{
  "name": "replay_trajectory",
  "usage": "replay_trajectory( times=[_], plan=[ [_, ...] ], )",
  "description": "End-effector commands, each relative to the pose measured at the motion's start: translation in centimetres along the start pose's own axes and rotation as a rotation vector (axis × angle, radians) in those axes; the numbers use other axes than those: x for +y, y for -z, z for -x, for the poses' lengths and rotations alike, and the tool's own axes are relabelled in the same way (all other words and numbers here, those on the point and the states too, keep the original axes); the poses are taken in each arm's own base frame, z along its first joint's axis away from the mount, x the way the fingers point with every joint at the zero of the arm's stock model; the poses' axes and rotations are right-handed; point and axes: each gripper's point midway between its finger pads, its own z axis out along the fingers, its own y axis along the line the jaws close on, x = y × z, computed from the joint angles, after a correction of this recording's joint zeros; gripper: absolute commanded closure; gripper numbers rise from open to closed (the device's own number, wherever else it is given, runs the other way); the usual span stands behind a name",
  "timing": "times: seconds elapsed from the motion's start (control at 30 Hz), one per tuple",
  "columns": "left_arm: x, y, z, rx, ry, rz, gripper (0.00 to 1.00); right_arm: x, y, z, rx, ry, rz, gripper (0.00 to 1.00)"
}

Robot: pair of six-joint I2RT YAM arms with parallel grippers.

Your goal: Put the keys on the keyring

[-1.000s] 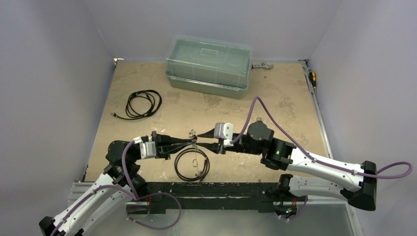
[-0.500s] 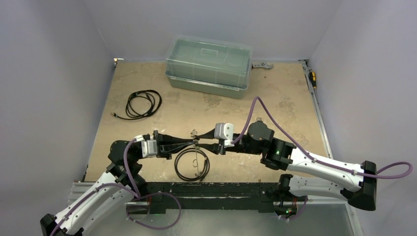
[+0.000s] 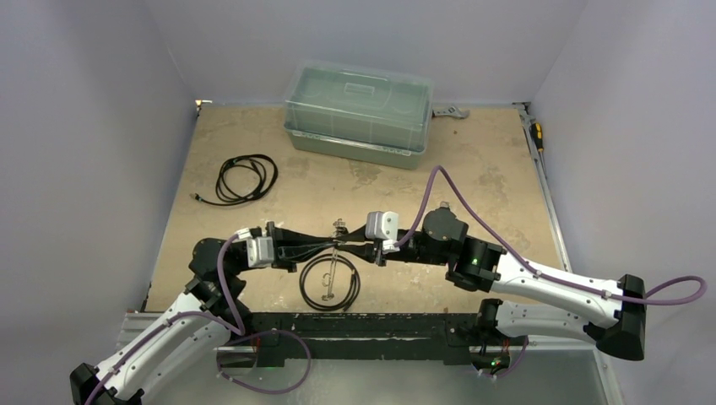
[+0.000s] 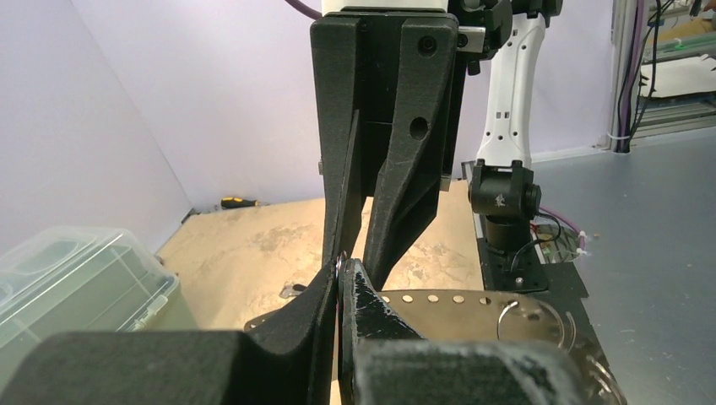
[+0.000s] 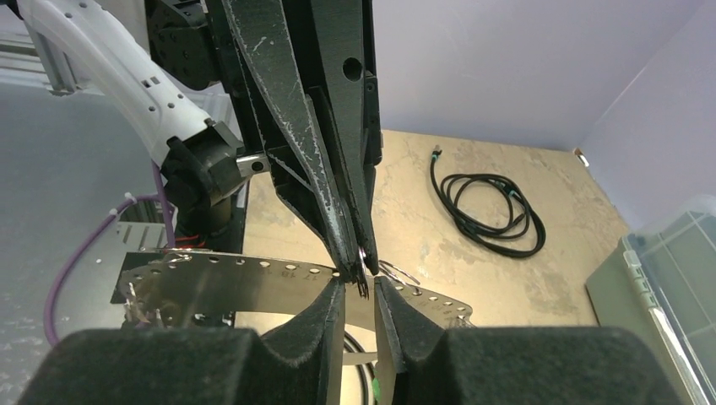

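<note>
**Two arms meeting above the tabletop.** Since a moment ago the right pincer [image 5: 360, 294] has narrowed its jaws and the two arms have drawn slightly closer, which suggests it is settling in to thread. A slim gap remains between its fingers around what looks like a perforated metal strip; contact cannot be judged. The left pincer [image 4: 339, 272] is pressed together on a thin silvery wire, apparently the keyring [image 3: 336, 263], held above the tabletop [image 3: 473, 169] over the black hoop [image 3: 302, 283]. Both pincers are held high and level, tips meeting.
</note>
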Motion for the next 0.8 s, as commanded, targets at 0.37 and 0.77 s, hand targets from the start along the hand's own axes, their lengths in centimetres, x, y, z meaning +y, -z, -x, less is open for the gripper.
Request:
replay_trajectory(
  times=[0.37,0.77],
  plan=[
    [-0.6,-0.2,1.3,-0.062,-0.023,-0.037,1.00,-0.4,-0.3,2.6,-0.066,0.016,0.001,0.95],
    [-0.1,0.2,0.4,0.022,-0.027,0.001,0.74,-0.8,0.1,2.3,-0.070,0.039,-0.029,1.00]
  ],
)
